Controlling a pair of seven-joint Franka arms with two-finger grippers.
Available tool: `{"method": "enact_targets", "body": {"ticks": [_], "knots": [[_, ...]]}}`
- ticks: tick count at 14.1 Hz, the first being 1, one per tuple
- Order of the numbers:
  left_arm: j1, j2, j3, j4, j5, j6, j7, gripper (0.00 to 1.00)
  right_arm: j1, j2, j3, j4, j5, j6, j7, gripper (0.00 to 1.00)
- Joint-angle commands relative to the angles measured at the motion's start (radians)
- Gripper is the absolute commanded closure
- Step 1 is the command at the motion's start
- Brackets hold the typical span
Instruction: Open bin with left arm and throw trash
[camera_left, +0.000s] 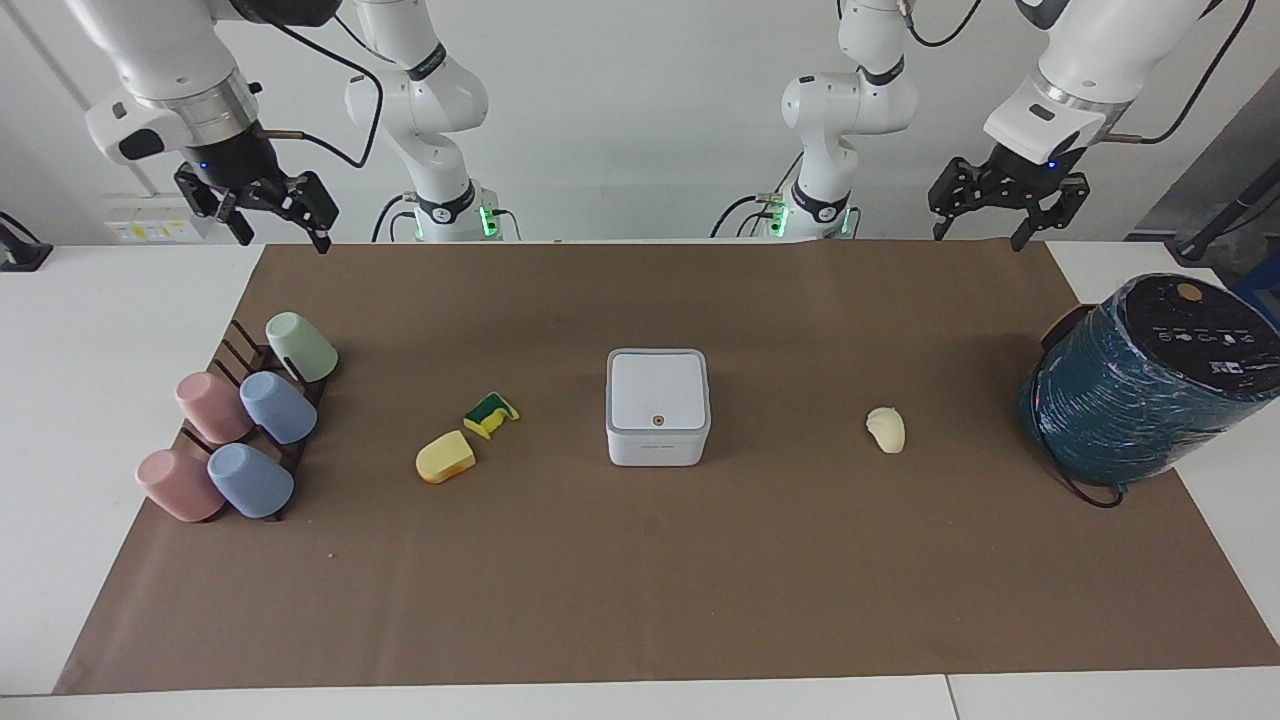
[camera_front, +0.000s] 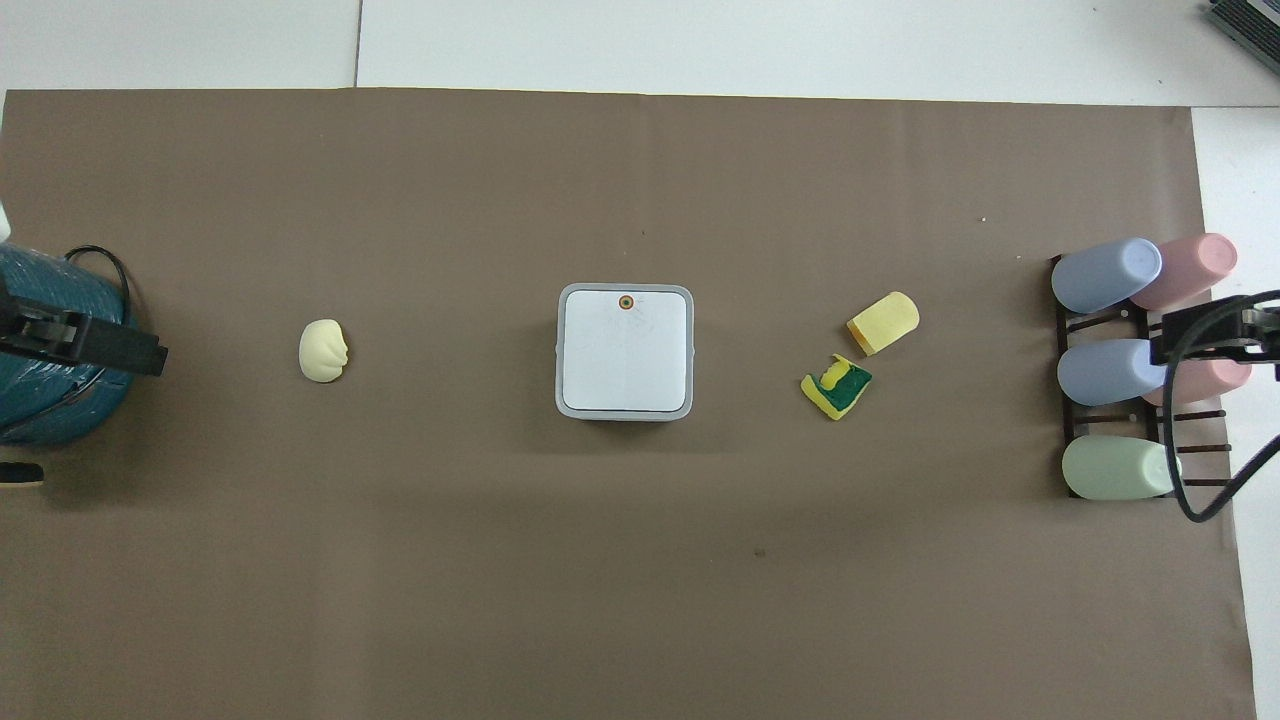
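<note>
Clearly nothing is begun: my left tool and right tool hang spread above the bench edge, the bin sits shut mid-paper between the trash, so I must lift its lid first.

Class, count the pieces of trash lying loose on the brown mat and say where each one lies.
3. The yellow wedge and green sponge bit lie together beside the bin, toward the right arm's end. The cream lump lies alone toward the left arm's end.
</note>
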Motion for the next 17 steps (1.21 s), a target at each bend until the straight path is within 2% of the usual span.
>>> {"method": "enact_targets", "body": {"ticks": [1, 17], "knots": [[0.007, -0.028, -0.005, -0.032, 0.02, 0.005, 0.001, 0.0, -0.009, -0.021, 0.003, -0.026, -0.008, 0.007, -0.02, 0.0], [0.007, -0.028, -0.005, -0.032, 0.02, 0.005, 0.001, 0.0, -0.021, -0.027, 0.0, -0.04, 0.001, 0.023, -0.028, 0.0]]}}
